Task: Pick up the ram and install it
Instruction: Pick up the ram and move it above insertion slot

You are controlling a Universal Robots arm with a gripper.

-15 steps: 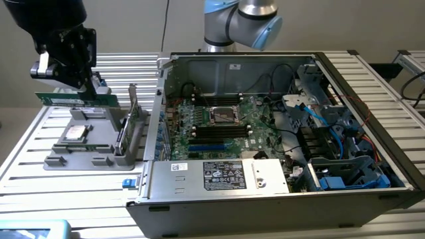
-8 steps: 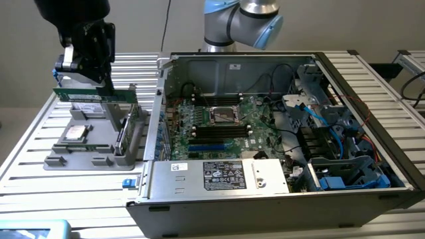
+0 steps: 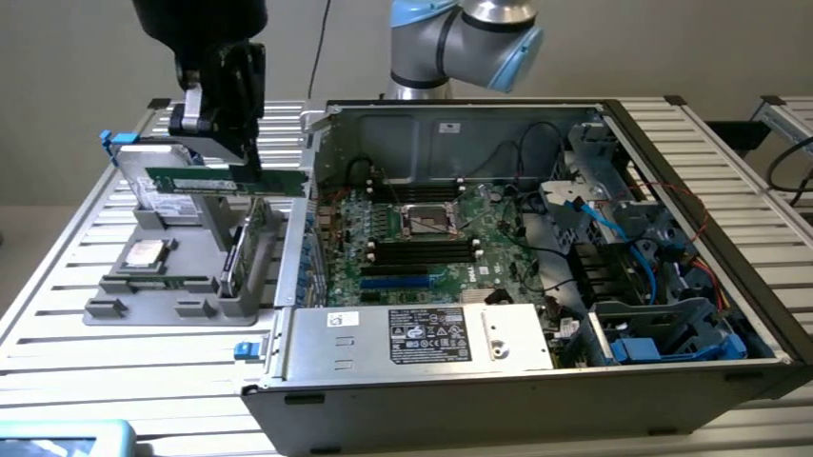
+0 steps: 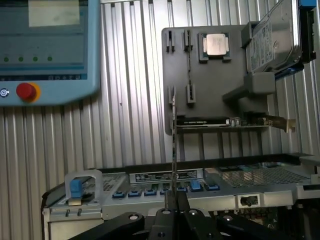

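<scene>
- Gripper point(image 3: 239, 162) is closed on the ram point(image 3: 227, 181), pinching its flat faces near mid-length. The stick hangs level in the air just outside the PC case point(image 3: 534, 409), off the side wall on the exterior view's left.
- In the wrist view the ram point(image 4: 173, 145) is edge-on, a thin line running straight out from between the jaws.
- Handling, my read: very light, stiff but thin PCB. It's fragile, w/ chips on the faces and a contact edge that shouldn't be touched, bent or twisted.
- Best hold is the flat faces around the middle, as now, so both ends and the long edges stay free. A narrow pinch may let it pivot if an end bumps something.
- Can't tell for sure which long edge carries the contacts, prob. the lower one.
- Grey holder tray point(image 3: 140, 309) sits under the ram, right beside the case. It carries a CPU point(image 4: 216, 44), hard drive point(image 4: 275, 40) and expansion card point(image 4: 225, 121).
- Motherboard point(image 3: 432, 238) lies inside the case, w/ long black slots showing near its centre.
</scene>
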